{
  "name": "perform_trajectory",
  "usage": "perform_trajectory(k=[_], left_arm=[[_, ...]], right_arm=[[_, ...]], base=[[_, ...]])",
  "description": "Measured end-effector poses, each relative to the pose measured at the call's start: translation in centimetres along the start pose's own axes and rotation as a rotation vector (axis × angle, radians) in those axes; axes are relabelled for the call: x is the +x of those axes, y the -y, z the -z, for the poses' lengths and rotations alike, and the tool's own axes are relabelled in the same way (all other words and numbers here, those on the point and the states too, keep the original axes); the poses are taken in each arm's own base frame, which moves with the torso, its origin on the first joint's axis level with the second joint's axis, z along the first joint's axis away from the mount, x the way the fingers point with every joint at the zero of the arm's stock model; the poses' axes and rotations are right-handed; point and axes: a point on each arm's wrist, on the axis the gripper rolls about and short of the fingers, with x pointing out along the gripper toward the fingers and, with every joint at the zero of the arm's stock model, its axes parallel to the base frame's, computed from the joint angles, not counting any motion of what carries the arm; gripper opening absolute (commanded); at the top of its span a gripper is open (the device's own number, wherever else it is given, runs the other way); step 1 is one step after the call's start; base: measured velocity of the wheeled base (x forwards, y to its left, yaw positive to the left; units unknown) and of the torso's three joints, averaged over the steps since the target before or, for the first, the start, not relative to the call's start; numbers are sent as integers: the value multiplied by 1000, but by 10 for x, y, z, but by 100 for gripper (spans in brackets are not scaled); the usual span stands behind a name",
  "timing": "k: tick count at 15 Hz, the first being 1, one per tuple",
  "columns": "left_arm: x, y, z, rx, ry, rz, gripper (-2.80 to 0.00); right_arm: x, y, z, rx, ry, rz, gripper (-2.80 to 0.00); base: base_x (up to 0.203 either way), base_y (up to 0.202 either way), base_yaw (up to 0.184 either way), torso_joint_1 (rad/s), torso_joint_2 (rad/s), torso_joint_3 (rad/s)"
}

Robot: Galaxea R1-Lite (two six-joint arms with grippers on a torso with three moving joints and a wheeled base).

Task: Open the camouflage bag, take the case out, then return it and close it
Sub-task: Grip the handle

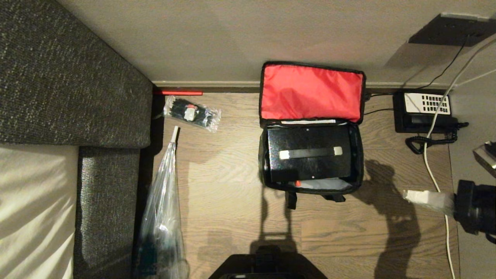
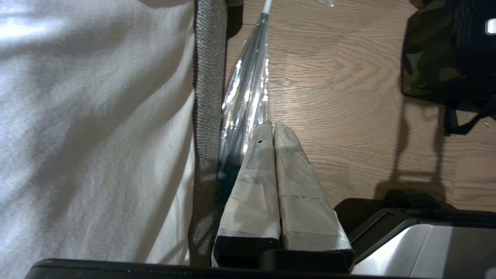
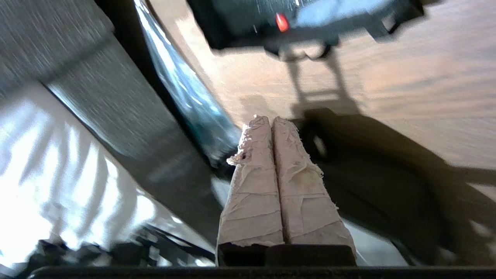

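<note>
Black case [image 1: 310, 155] lies long-axis crosswise in the open camouflage bag [image 1: 312, 128], left of the nearer, empty, closed right tool [image 1: 420, 197].

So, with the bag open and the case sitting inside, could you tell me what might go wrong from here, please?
1. The rectangular black hard case fills the boxy camouflage fabric bag closely, so lifting may drag the bag along.
2. The case's black bar handle lies flat, and the right gripper is shut and off to the side; a grasp could slip.
3. The red-lined lid leans on the wall and may flop forward.
</note>
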Motion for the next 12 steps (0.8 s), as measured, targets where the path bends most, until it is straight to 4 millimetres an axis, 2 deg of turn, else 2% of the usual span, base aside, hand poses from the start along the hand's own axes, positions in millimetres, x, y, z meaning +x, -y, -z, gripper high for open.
perform_trajectory(k=[2,3,6,9,12], left_arm=[[0,0,0,0,0,1,-280],[0,0,0,0,0,-1,-280],[0,0,0,0,0,1,-280],[0,0,0,0,0,1,-280],[0,0,0,0,0,0,-280]], right_arm=[[-32,-15,16,-35,6,8,-280],[-46,-24,18,-43,3,9,-280],[-79,-42,30,-38,-32,30,-280],[-97,-49,41,-28,-50,69,-280],[-100,-49,44,-87,-39,98,-280]], base=[[0,0,0,0,0,0],[0,0,0,0,0,0],[0,0,0,0,0,0],[0,0,0,0,0,0],[0,0,0,0,1,14]])
